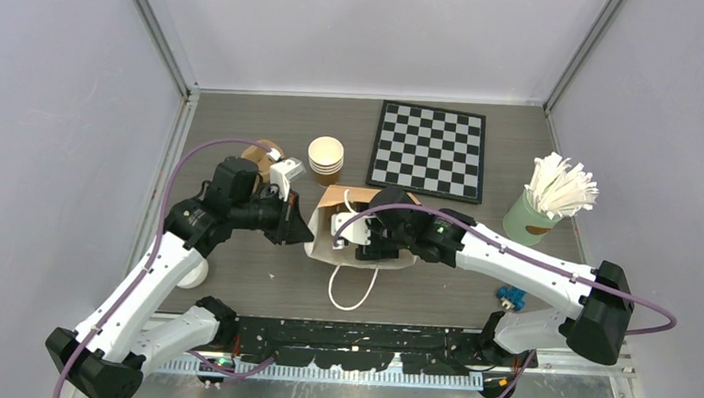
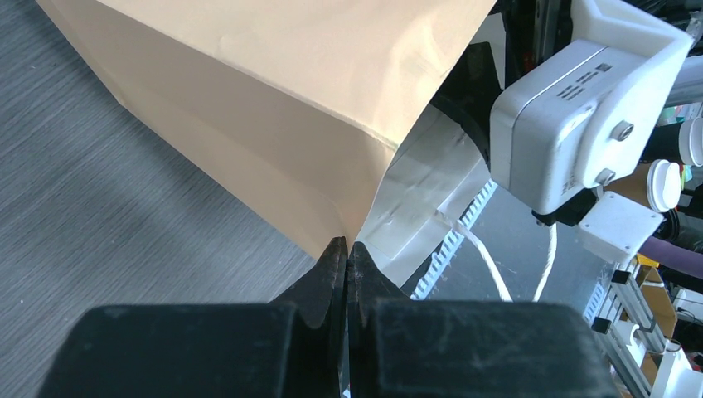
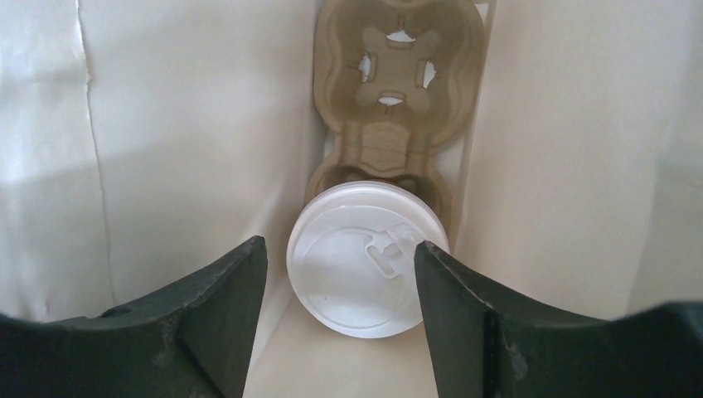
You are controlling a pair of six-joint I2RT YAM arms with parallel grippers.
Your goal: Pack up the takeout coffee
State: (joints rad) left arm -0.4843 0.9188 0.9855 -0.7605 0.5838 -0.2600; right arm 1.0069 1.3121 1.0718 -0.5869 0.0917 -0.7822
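The brown paper bag (image 1: 334,203) stands upright mid-table, mouth up. My left gripper (image 2: 346,247) is shut on the bag's (image 2: 273,99) mouth edge, holding it open. My right gripper (image 3: 338,249) reaches inside the bag with its jaws apart. Between and just beyond the fingers sits the takeout coffee (image 3: 356,265), showing its round white lid, seated in a tan cardboard carrier (image 3: 394,108). A gap shows between the left finger and the lid; the right finger overlaps the lid's edge. From above, the right gripper (image 1: 364,241) hides the cup.
A stack of lidless tan cups (image 1: 326,159) stands behind the bag, next to a chessboard (image 1: 428,150). A green cup of white sticks (image 1: 551,197) is at the right. A loose white lid (image 1: 194,274) lies near the left arm. The bag's white handle (image 1: 352,291) loops toward me.
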